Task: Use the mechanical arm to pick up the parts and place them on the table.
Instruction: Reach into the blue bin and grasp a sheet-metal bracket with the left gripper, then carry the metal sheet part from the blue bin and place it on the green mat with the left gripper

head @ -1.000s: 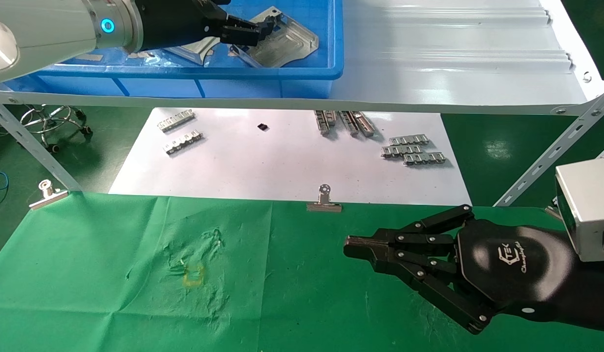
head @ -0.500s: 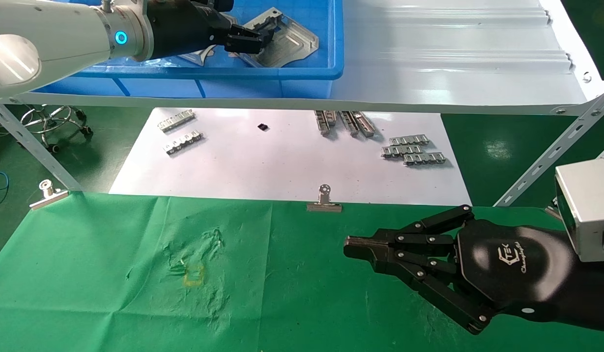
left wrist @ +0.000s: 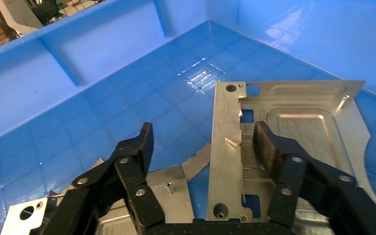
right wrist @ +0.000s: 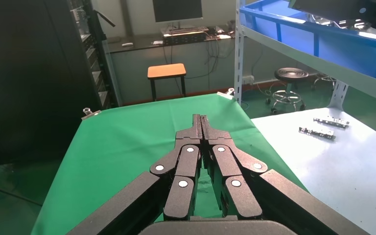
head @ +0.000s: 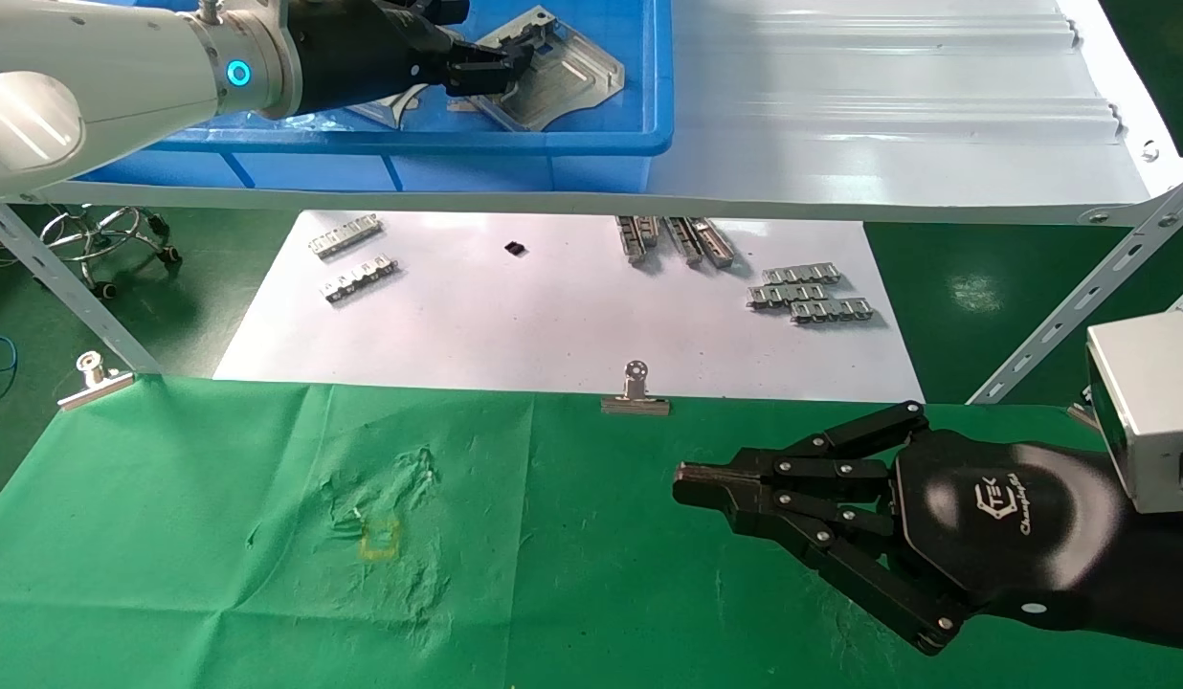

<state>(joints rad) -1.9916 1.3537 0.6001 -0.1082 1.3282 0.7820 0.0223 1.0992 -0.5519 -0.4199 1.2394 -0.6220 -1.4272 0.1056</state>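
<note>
Since a second ago my left gripper (left wrist: 200,142) reached deeper into the blue bin (head: 591,144), fingers spread astride the top part (left wrist: 293,127), nothing gripped. Thin, stiff, slippery metal: pinch its raised edge. Right gripper (head: 706,478) parked closed over the table (head: 218,536).

I see a big blue bin (head: 591,144) sitting up on a pale grey ribbed shelf (head: 888,105). Under the shelf lies a white sheet (head: 553,325). On the sheet I see small silver strip clips: two (head: 357,258) on my left side, a bunch (head: 676,239) near the middle, and some more (head: 810,294) just beside them on my right. A tiny black thing (head: 515,249) lies between the left clips and the middle bunch. One silver binder clip (head: 635,394) sits at the near edge of the sheet, and another (head: 94,378) is far over on my left. A stool with wheels (head: 108,239) stands on the dark green floor (head: 974,287). I also see a small orange stool (right wrist: 166,71) farther off.
</note>
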